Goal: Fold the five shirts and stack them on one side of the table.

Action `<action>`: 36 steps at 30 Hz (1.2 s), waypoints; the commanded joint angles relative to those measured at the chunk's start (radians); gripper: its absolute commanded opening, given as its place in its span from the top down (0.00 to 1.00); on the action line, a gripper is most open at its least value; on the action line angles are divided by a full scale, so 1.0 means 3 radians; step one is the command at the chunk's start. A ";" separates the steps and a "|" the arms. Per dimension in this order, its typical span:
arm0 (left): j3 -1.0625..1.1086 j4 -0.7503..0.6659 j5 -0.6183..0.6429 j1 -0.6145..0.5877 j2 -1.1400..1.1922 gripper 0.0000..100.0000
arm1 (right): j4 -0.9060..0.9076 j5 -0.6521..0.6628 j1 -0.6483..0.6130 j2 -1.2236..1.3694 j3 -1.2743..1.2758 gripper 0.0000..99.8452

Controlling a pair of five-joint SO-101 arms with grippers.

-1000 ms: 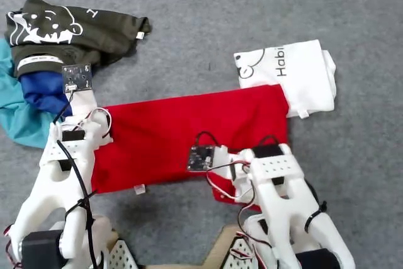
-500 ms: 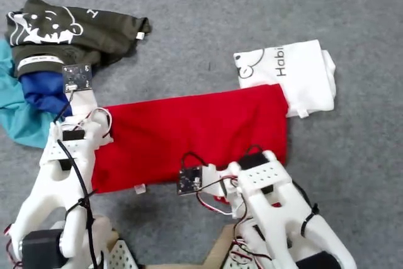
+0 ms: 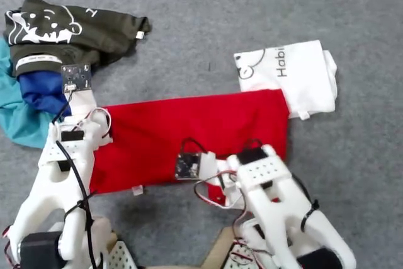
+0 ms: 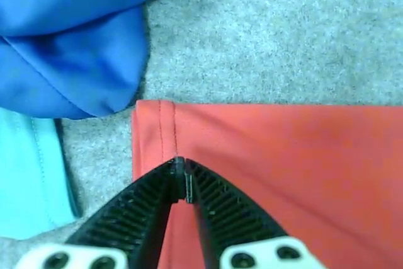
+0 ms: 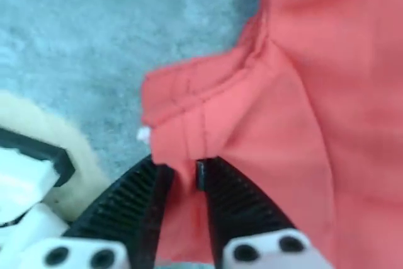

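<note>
right gripper (image 5: 189, 171) pinches a bunched near-edge fold of the red shirt (image 3: 189, 130). left gripper (image 4: 182, 177) is clamped on its side hem. the shirt lies mid-table, seemingly mid-fold. next, the right should carry its fold over toward the far side while the left stays put. folded white shirt (image 3: 296, 77) waits far right.

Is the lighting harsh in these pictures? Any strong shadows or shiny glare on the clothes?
High view: even, soft light; only faint shadows fall on the grey table, and there is no glare on the red shirt. Left wrist view: a thin dark shadow under the blue shirt. Right wrist view: soft shading in the red shirt's creases beside the right gripper.
</note>
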 commanded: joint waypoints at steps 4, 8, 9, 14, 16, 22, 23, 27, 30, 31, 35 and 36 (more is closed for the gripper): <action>-0.0028 -0.0005 0.0010 0.0033 -0.0102 0.97 | 0.0358 0.0015 0.0041 0.0008 -0.0811 0.99; -0.0008 -0.0082 0.0010 0.0033 -0.0092 0.97 | 0.0384 0.0394 0.0327 0.0013 -0.1240 0.99; -0.0003 -0.0097 0.0010 0.0033 -0.0092 0.97 | 0.0384 0.0501 0.0394 0.0013 -0.1332 0.99; -0.0003 -0.0092 0.0010 0.0033 -0.0092 0.97 | 0.0225 0.0854 0.0501 0.0079 -0.1506 0.99; -0.0003 -0.0092 0.0010 0.0033 -0.0097 0.97 | 0.0128 0.0997 0.0506 0.0197 -0.1506 0.98; -0.0003 -0.0092 0.0010 0.0033 -0.0097 0.97 | -0.0194 0.1089 0.0496 0.0586 -0.1588 0.98; -0.0003 -0.0092 0.0010 0.0033 -0.0097 0.97 | -0.0220 0.1089 0.0496 0.0647 -0.1634 0.97; -0.0008 -0.0092 0.0010 0.0033 -0.0097 0.97 | -0.0261 0.1089 0.0501 0.0892 -0.1828 0.87; -0.0013 -0.0092 0.0010 0.0033 -0.0092 0.97 | -0.0261 0.1023 0.0511 0.1097 -0.1977 0.77; -0.0013 -0.0092 0.0010 0.0033 -0.0092 0.97 | -0.0266 0.0921 0.0537 0.1143 -0.2033 0.74; -0.0008 -0.0092 0.0010 0.0033 -0.0097 0.97 | -0.0292 0.0568 0.0701 0.1210 -0.2263 0.72; -0.0008 -0.0092 0.0010 0.0033 -0.0097 0.97 | -0.0240 0.0522 0.0747 0.1210 -0.2330 0.73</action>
